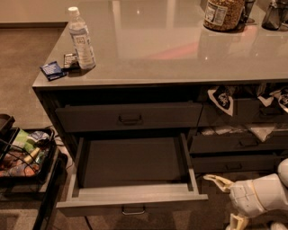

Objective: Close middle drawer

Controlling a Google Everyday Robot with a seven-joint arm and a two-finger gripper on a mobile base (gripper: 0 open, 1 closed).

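Observation:
The middle drawer (135, 200) is pulled far out of the dark grey cabinet, its dark floor empty and its small metal pull (133, 210) at the bottom of the view. The top drawer (129, 117) above it is closed. My gripper (221, 201) is at the lower right, just right of the open drawer's front right corner and not touching it. Its cream fingers (215, 179) stand apart and hold nothing.
On the countertop (180, 54) are a water bottle (81, 38), small packets (53, 70) and a jar (223, 13). More drawers with snack bags (221, 98) are on the right. A black cart with items (22, 152) stands on the left.

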